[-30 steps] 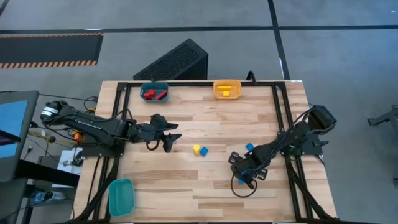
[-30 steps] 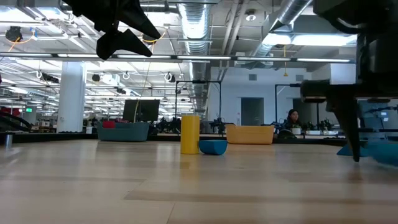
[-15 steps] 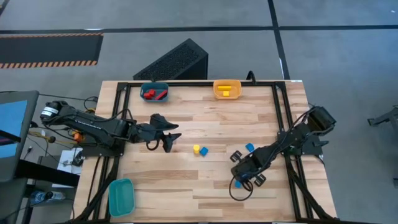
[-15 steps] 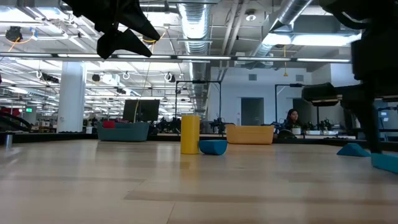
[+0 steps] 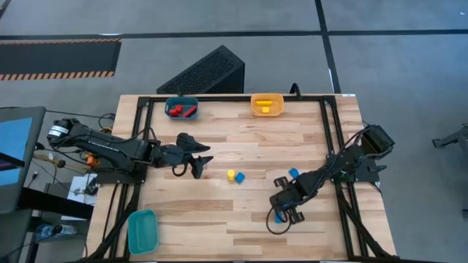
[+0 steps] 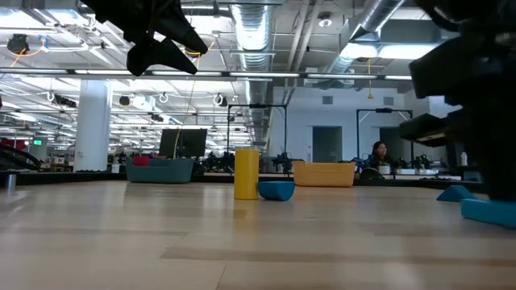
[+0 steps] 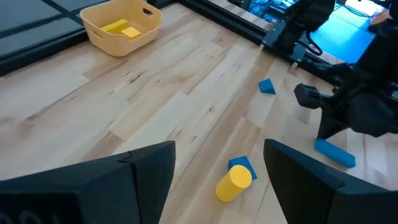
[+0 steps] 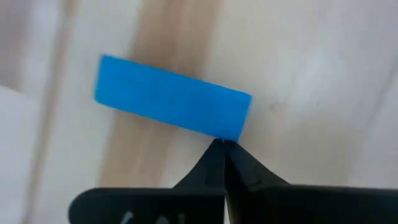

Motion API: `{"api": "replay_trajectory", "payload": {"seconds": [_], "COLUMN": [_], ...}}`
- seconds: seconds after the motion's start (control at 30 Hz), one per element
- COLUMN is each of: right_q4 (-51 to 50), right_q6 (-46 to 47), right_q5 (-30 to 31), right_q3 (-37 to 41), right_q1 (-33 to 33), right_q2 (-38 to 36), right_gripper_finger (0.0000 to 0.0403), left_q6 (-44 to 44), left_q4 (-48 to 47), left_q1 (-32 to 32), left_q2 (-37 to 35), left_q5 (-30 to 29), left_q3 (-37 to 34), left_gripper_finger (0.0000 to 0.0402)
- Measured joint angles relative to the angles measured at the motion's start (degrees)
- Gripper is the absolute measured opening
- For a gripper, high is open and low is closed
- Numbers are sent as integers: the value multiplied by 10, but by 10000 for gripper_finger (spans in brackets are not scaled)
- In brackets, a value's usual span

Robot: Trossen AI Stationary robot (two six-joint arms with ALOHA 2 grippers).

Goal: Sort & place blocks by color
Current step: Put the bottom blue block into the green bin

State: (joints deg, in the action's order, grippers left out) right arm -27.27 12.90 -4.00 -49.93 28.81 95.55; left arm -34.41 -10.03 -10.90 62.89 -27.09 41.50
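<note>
step: I've got R gripper (image 5: 281, 212) closed, empty, tips touching blue bar (image 8: 173, 113) right of table's centre.
L gripper (image 5: 199, 166): open, idle, left-centre.
next: I'd reopen, straddle bar, grip.

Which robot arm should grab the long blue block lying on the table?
The right one, probably. The right gripper is already down beside the blue bar, fingertips shut against its edge. The left gripper waits across the table, open, nearer the yellow cylinder.
</note>
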Motion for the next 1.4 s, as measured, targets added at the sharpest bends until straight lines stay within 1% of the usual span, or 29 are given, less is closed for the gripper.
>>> {"api": "replay_trajectory", "payload": {"seconds": [0.07, 0.2, 0.37, 0.43, 0.63, 0.73, 0.9, 1.0, 1.23, 1.4], "right_q4": [6, 18, 19, 29, 19, 20, 19, 9, 5, 9], "right_q6": [11, 31, 53, 53, 43, 45, 50, 35, -85, -71], "right_q5": [0, 10, 63, 74, 83, 84, 85, 84, 80, 80], "right_q3": [0, 0, 0, 0, 0, 0, 0, 0, 0, 0], "right_q1": [7, 13, 13, 15, 42, 56, 72, 82, 111, 111], "right_q2": [-8, -33, -72, -79, -58, -43, -42, -46, -46, -46], "right_gripper_finger": [23, 66, 128, 152, 228, 252, 260, 260, 260, 260], "left_q6": [-2, -7, -15, -20, -30, -38, -44, -44, -56, -59], "left_q4": [0, 0, -1, -2, -8, -18, -31, -31, -31, -31], "left_q1": [0, 0, 0, 0, -11, -19, -20, -20, -20, -20], "left_q2": [0, 0, 0, 0, 0, 0, 0, 0, 0, 0], "left_q5": [10, 20, 28, 28, 28, 23, 11, 10, 10, 12], "left_q3": [0, 0, 0, 0, 0, 0, 0, 0, 0, 0], "left_gripper_finger": [233, 233, 233, 233, 233, 233, 233, 233, 233, 233]}}
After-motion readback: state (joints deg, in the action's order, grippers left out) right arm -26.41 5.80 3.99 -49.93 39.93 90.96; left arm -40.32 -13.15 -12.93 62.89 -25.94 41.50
